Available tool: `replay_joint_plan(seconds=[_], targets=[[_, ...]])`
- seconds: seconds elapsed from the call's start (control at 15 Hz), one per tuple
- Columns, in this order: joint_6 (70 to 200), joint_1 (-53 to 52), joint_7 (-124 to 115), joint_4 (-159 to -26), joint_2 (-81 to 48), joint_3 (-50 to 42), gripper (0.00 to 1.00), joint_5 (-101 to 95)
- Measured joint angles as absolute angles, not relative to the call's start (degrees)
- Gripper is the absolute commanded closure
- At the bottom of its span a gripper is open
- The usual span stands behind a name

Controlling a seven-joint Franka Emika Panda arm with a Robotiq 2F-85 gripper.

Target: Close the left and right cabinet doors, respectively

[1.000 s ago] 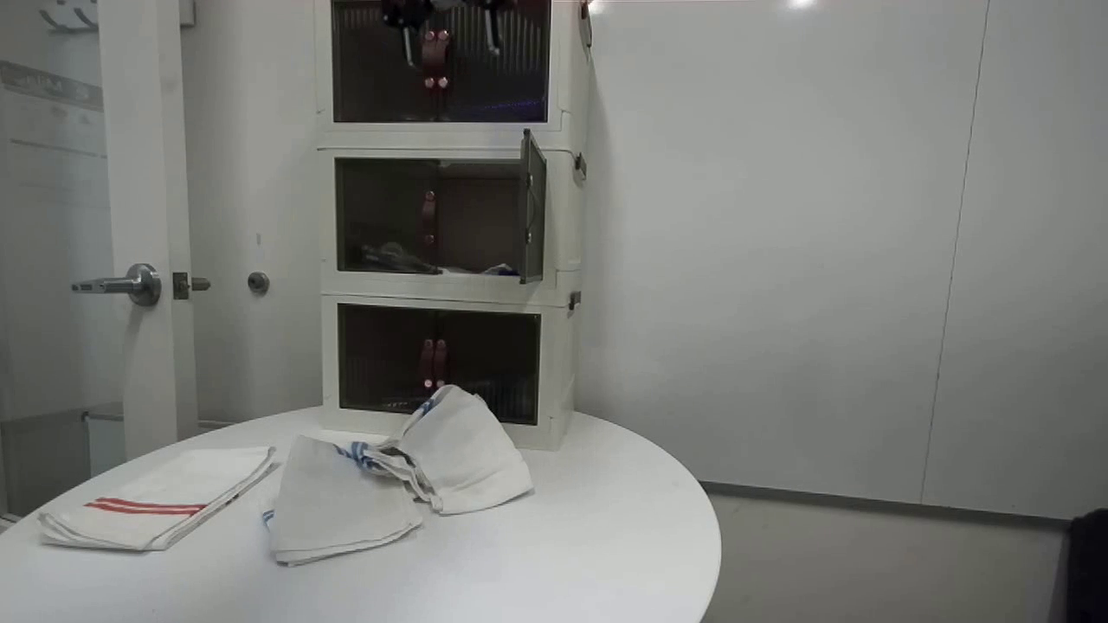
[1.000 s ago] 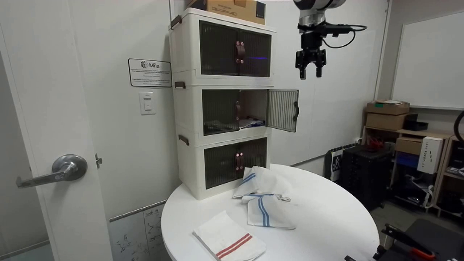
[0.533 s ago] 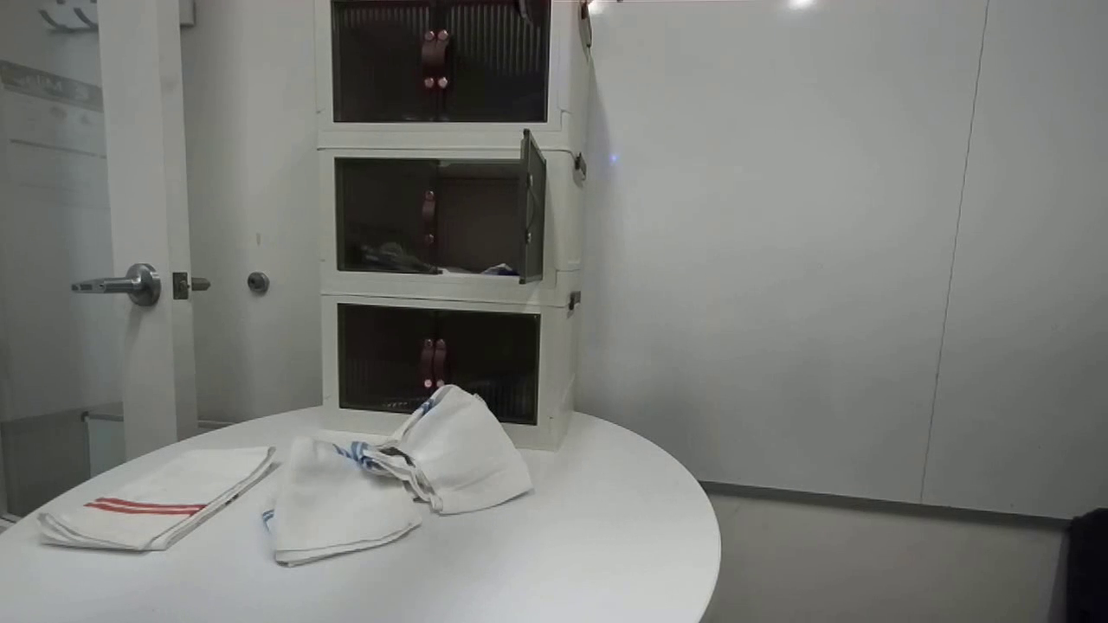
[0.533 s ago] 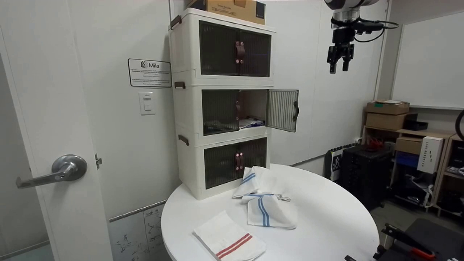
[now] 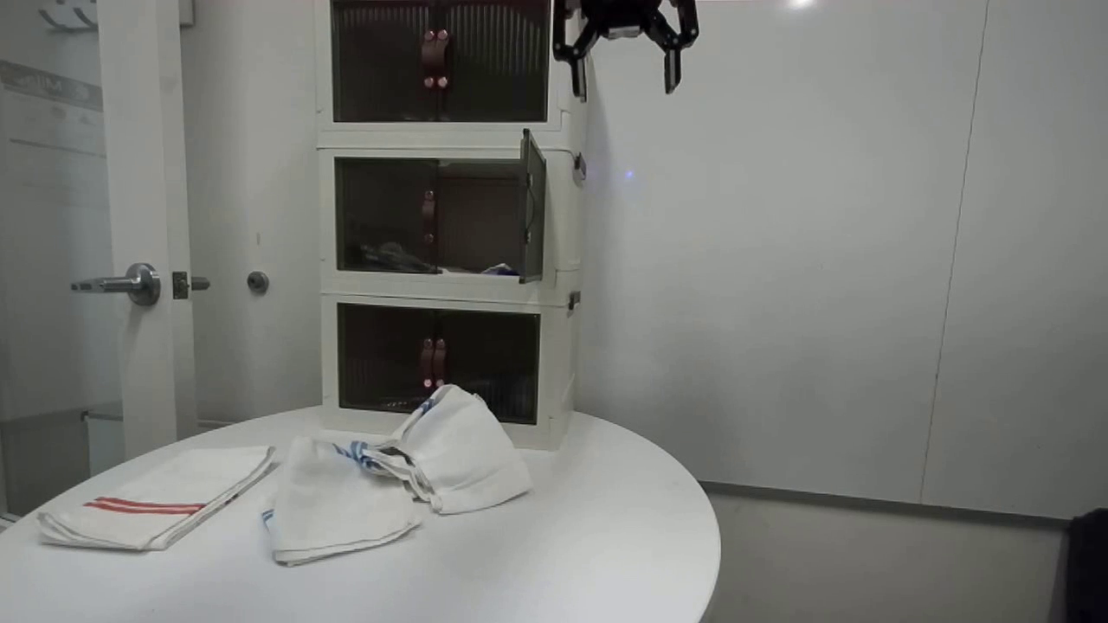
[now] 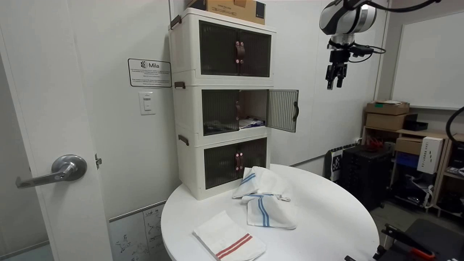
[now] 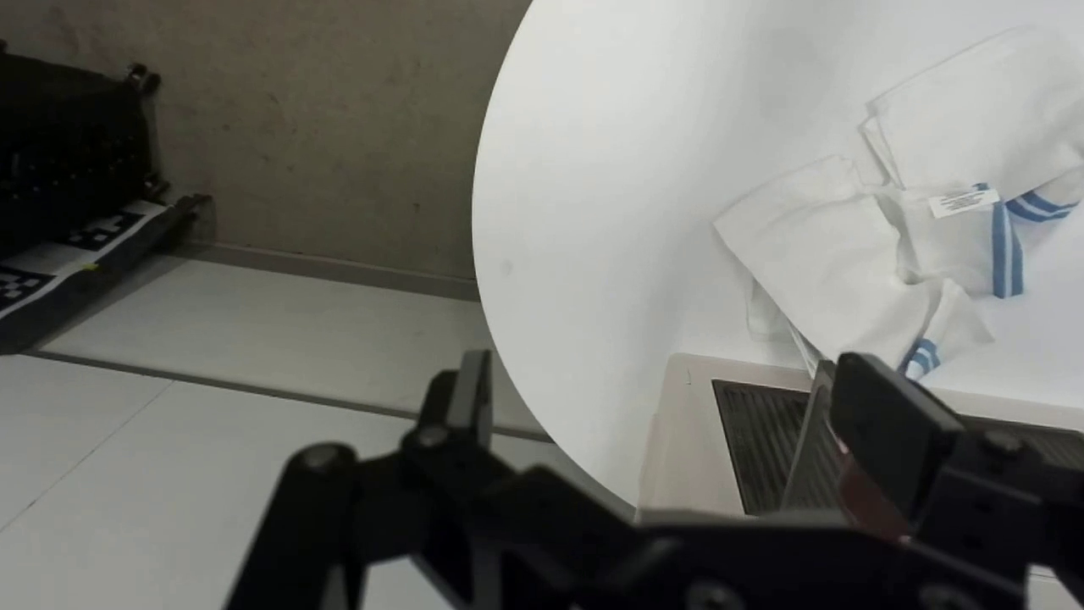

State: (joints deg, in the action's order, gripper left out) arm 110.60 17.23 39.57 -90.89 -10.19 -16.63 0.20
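Note:
The right cabinet door (image 5: 533, 208) of the white cabinet's middle tier stands swung open, sticking out from the front. In an exterior view its ribbed see-through panel (image 6: 282, 110) and dark handle face the camera. The left cabinet door (image 5: 381, 216) lies flush in its frame in both exterior views (image 6: 220, 112). My gripper (image 5: 626, 93) is open and empty, pointing down, above and to the right of the open door. It is apart from it in an exterior view (image 6: 335, 87). In the wrist view the gripper (image 7: 665, 368) has a finger covering part of the open door (image 7: 808, 478).
The three-tier cabinet (image 6: 188, 166) stands on a round white table (image 6: 326, 217). Its top and bottom tier doors are shut. Several folded white cloths (image 5: 346, 510) lie before it. A cardboard box (image 6: 232, 10) is on top. The room door (image 6: 69, 217) stands beside it.
My gripper has moved right, from before the top tier to beyond the cabinet's right side. Over the last half second it has come lower. The doors have not moved.

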Motion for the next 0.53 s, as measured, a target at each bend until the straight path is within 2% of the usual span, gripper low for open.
replay_joint_plan(seconds=[0.53], targets=[[119.5, 17.9, 32.8, -86.2, -15.9, -14.0, 0.0, 1.7]])
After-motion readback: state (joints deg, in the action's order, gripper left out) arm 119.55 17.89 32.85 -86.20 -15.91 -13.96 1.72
